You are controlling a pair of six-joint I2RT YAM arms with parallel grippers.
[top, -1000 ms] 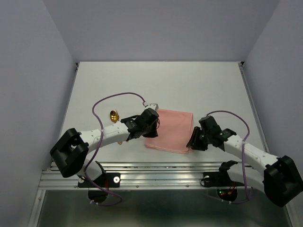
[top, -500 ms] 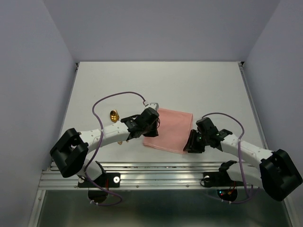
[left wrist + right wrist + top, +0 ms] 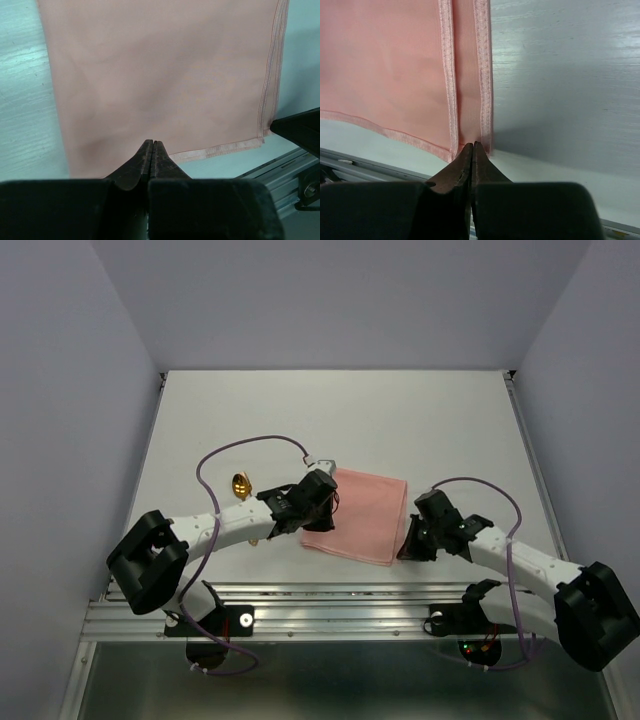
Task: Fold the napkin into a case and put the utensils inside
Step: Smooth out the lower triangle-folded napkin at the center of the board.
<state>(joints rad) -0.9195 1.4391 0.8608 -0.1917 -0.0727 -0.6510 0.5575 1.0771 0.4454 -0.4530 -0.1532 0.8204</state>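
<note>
The salmon-pink napkin [image 3: 362, 512] lies flat and folded at the table's near middle, its hemmed layers showing along the right edge [image 3: 449, 75]. My left gripper [image 3: 312, 530] is shut, its tips hovering over the napkin. My right gripper [image 3: 405, 550] is shut on the napkin's near-right corner [image 3: 472, 146], between the two hems. The dark tip of that gripper also shows at the corner in the left wrist view. A gold utensil head [image 3: 241, 483] lies left of the napkin. The left arm hides its handle, and a gold tip [image 3: 256, 539] shows below the arm.
The metal rail [image 3: 340, 600] of the table's near edge runs on the near side of both grippers. Purple cables [image 3: 240, 445] loop above each arm. Grey walls close in the table on the left, right and back.
My right gripper slid left to the napkin's near-right corner and closed on it. The left arm and the napkin have not moved.
</note>
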